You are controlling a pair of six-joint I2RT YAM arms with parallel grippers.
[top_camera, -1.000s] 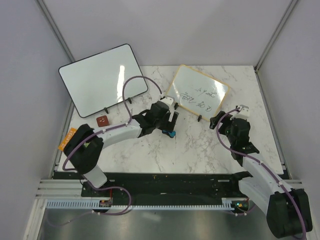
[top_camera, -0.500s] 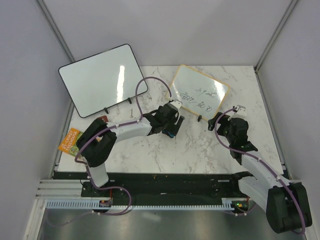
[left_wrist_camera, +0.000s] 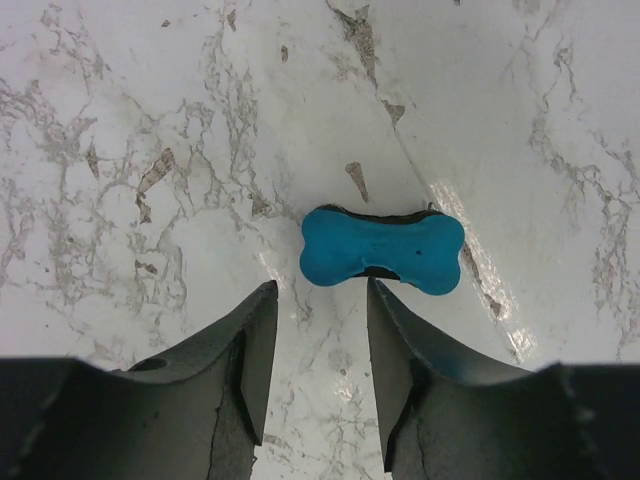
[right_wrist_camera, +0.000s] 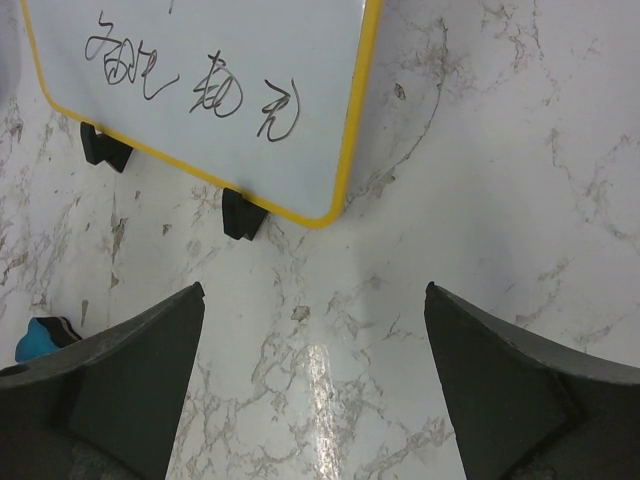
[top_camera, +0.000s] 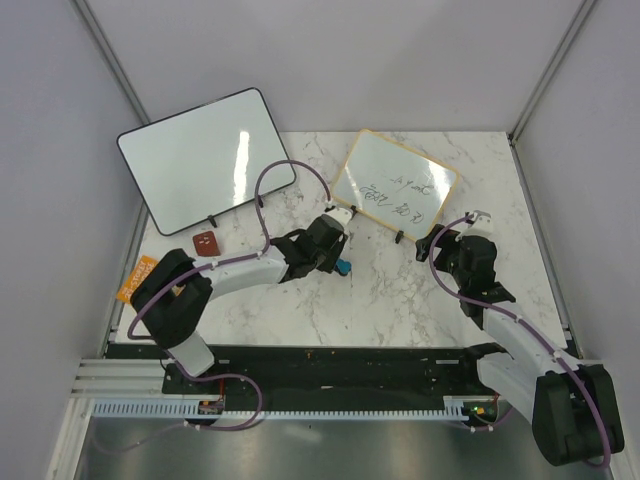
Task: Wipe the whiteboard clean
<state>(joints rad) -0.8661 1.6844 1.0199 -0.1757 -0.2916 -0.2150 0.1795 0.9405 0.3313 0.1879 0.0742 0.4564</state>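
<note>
White marble-patterned bench [top_camera: 390, 295] inside a pale grey walled booth, with a larger black-framed whiteboard [top_camera: 205, 160] leaning at the back left. The small tan-framed whiteboard [top_camera: 395, 190] stands on black feet at the back centre, dark handwriting on it. Over the last second the left pincer [left_wrist_camera: 320, 290] has narrowed from wide to roughly half, with nothing between its jaws, and has drawn back from the board. A blue bone-shaped eraser [left_wrist_camera: 381, 250] lies on the bench just past its tips, not gripped. Erasing has probably not begun. The right pincer [right_wrist_camera: 314, 290] hangs fully spread and empty near the board's right foot.
</note>
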